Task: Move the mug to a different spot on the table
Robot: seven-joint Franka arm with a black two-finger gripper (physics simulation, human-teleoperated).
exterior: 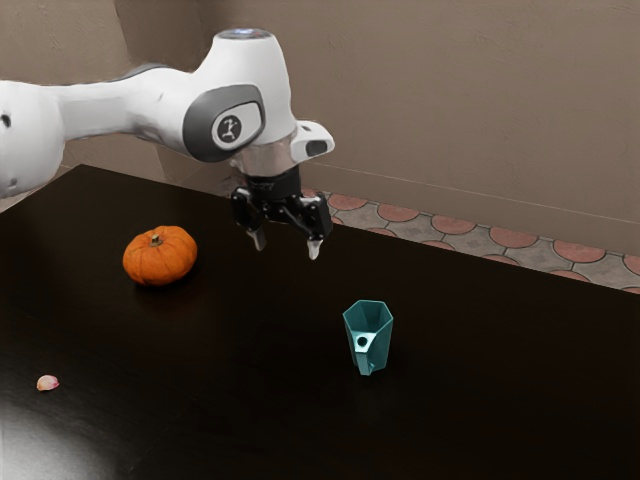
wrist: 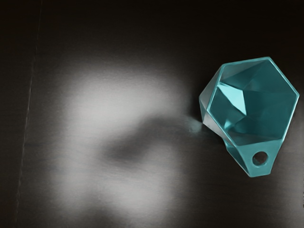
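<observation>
While the gripper [exterior: 286, 246] hangs above the dark table [exterior: 200, 420], jaws apart, the teal faceted mug [exterior: 368, 336] stands upright nearby. A pumpkin [exterior: 159, 255] sits well apart.

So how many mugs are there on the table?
1. The teal mug stands upright on the dark table, to the exterior view's right of the orange pumpkin, apart from the open tool hanging above the table.

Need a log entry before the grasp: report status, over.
Tool open, empty, raised over the table. Mug upright, apart from it. Pumpkin well aside, not in the way.
</observation>
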